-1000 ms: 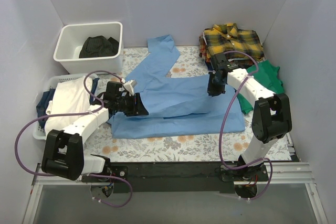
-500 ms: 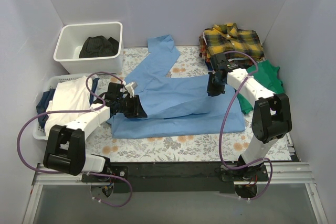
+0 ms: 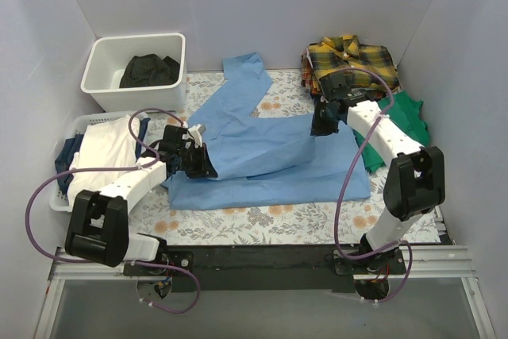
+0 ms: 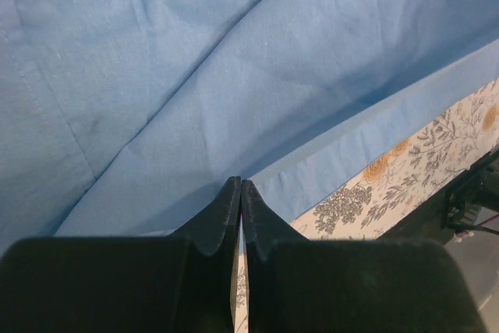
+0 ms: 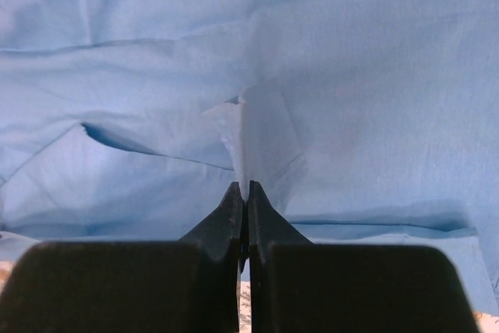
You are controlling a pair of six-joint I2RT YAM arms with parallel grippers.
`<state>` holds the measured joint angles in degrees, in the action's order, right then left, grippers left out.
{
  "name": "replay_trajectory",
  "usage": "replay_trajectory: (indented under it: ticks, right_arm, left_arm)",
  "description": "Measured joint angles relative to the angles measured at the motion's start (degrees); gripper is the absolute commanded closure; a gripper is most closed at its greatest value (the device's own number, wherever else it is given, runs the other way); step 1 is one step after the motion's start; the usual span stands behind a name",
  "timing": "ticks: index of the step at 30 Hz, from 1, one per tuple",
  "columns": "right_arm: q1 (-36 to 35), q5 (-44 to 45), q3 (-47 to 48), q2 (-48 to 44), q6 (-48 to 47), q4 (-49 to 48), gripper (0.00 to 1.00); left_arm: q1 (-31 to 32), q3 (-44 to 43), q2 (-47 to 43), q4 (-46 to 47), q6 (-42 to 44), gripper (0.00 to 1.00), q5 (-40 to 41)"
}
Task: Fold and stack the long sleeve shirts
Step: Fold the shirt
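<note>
The plain shirt (image 3: 270,160) is light blue; the plaid shirt (image 3: 353,61) yellow and black. The T-shirt (image 3: 413,113) is green, the bin (image 3: 97,65) white, the tablecloth (image 3: 262,216) floral with orange blooms.

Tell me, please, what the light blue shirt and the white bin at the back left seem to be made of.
The light blue shirt looks like thin woven cloth, perhaps cotton or a blend, matte: it creases softly and shows stitched seams. The white bin looks like smooth moulded plastic, with rigid walls and rounded corners.
</note>
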<state>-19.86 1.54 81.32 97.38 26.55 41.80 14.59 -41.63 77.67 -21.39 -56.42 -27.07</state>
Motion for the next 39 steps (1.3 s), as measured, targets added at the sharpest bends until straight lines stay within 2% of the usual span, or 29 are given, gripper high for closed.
replay_trajectory:
  ticks: [5,11,14,15,16,18,19,20,24,29,34,39]
  right_arm:
    - [-0.1,-0.3,-2.8,-9.2,-0.7,-3.3,0.99]
    - [-0.2,-2.7,-20.9,-28.1,0.2,-14.2,0.99]
    - [-0.1,-3.9,-26.7,-31.1,1.5,-15.2,0.99]
    - [-0.1,-4.3,-27.8,-31.2,2.1,-14.8,0.98]
    - [0.0,-4.3,-28.5,-31.2,2.6,-14.3,0.88]
    - [0.0,-4.3,-29.9,-31.3,4.7,-11.8,0.81]
    - [0.0,-4.1,-30.4,-31.6,5.4,-10.8,0.73]
    - [0.0,-3.7,-30.9,-32.0,6.4,-9.4,0.68]
    - [0.3,1.1,-31.6,-35.5,10.5,-1.0,0.59]
    - [0.3,8.5,-31.1,-42.0,15.0,7.9,0.59]
    - [0.3,14.7,-30.1,-46.0,18.1,10.8,0.6]
    - [0.4,12.6,-30.1,-40.6,15.7,9.9,0.57]
  left_arm:
    - [0.3,-0.3,-4.3,0.1,-0.6,1.0,2.7]
    - [0.5,-0.3,-5.4,0.6,-2.2,1.0,4.1]
    - [0.5,-0.3,-4.8,0.4,-2.6,1.0,4.7]
    - [0.5,-0.3,-4.4,0.3,-2.7,1.0,4.8]
    - [0.5,-0.3,-4.0,0.1,-2.8,1.0,4.9]
    - [0.5,-0.2,-2.8,-0.5,-3.1,1.0,5.0]
    - [0.5,-0.1,-2.5,-0.7,-3.3,1.0,4.9]
    - [0.5,0.0,-2.3,-1.1,-3.5,1.0,4.8]
    - [0.4,0.6,-1.3,-1.6,-4.5,1.0,4.9]
    - [0.4,0.8,1.2,-2.1,-5.6,1.0,4.2]
    - [0.4,0.9,1.7,-2.2,-6.1,1.0,3.7]
    - [0.4,0.9,1.8,-2.2,-6.3,1.0,3.7]
